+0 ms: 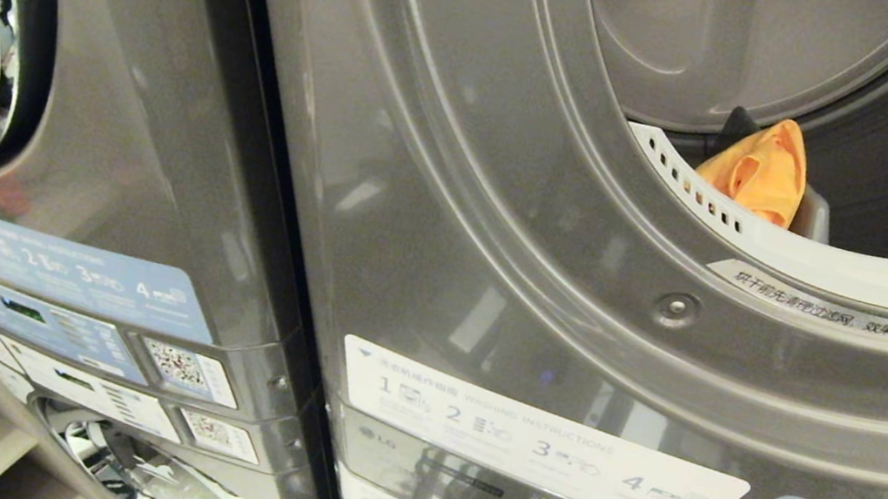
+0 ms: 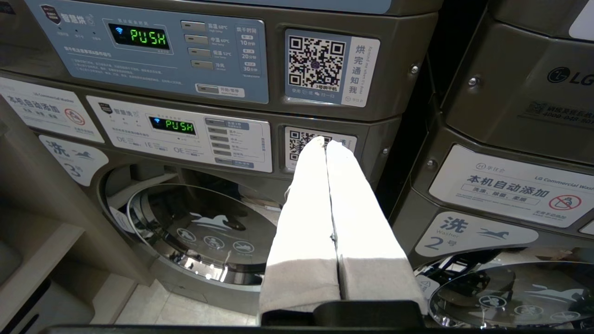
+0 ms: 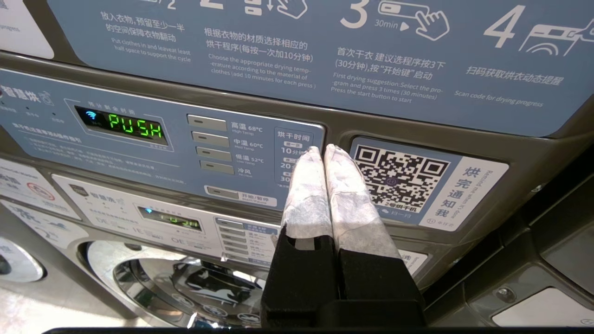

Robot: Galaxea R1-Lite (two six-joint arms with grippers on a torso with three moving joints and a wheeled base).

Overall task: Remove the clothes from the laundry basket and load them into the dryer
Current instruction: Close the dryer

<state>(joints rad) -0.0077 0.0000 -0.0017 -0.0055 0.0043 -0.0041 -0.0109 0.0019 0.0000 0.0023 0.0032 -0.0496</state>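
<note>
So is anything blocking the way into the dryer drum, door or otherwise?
Nothing visible does. In the head view the dryer opening stands uncovered, with an orange garment already lying at its lower rim. Both the left gripper and right gripper are shut and empty, facing the control panels below. No basket is in view.

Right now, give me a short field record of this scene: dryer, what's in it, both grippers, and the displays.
dryer opening: open, drum visible
contents: orange garment lying at the drum's front edge, with something dark behind it
left gripper: shut, empty, facing a QR sticker
right gripper: shut, empty, in front of the dryer control panel
display: reads PUSH
laundry basket: not in view
</note>
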